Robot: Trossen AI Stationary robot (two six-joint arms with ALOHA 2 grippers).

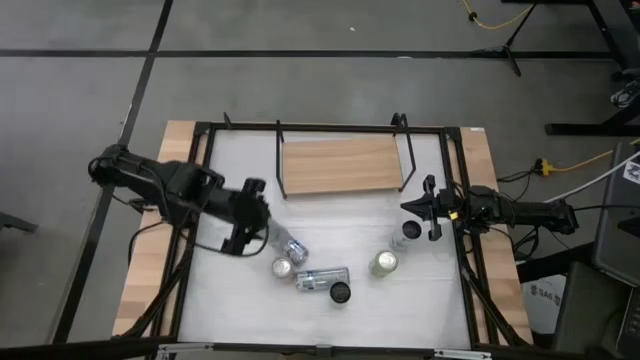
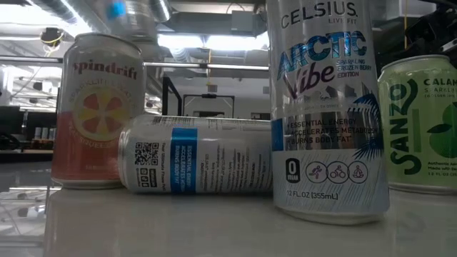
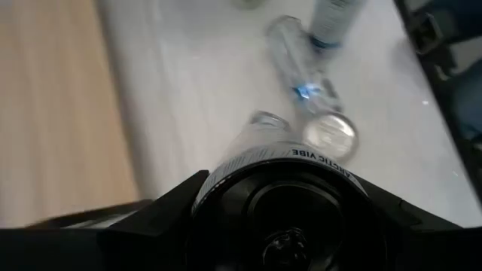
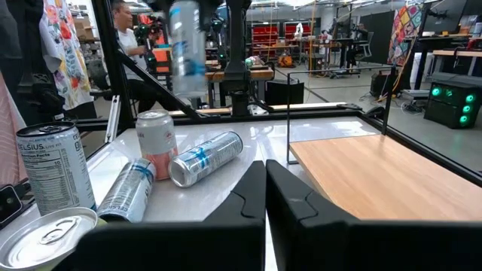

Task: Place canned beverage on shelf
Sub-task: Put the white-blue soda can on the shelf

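Observation:
My left gripper (image 1: pixel 255 222) is shut on a silver-and-blue Celsius can (image 3: pixel 280 159), which it hides in the high view. The right wrist view shows this can (image 4: pixel 184 38) blurred and upright above the table. The light-wood shelf (image 1: pixel 340 165) with black wire uprights stands at the far middle, with nothing on its board. My right gripper (image 1: pixel 412 208) is shut and empty at the table's right, level with the shelf's near edge. My left gripper pinches the can between its two fingers (image 3: pixel 162 214), on opposite sides of the wall near its upper end (image 3: pixel 226 169). The fingers come from above, pointing down along the can. The can hangs upright below them, clear of the table.
A can (image 1: pixel 290 248) lies on its side just right of my left gripper. Nearer the front are an upright pink Spindrift can (image 1: pixel 282 268), a second lying can (image 1: pixel 322 279), an upright Celsius can (image 1: pixel 341 293) and a green Sanzo can (image 1: pixel 384 263). A dark-topped can (image 1: pixel 411 230) stands by my right gripper.

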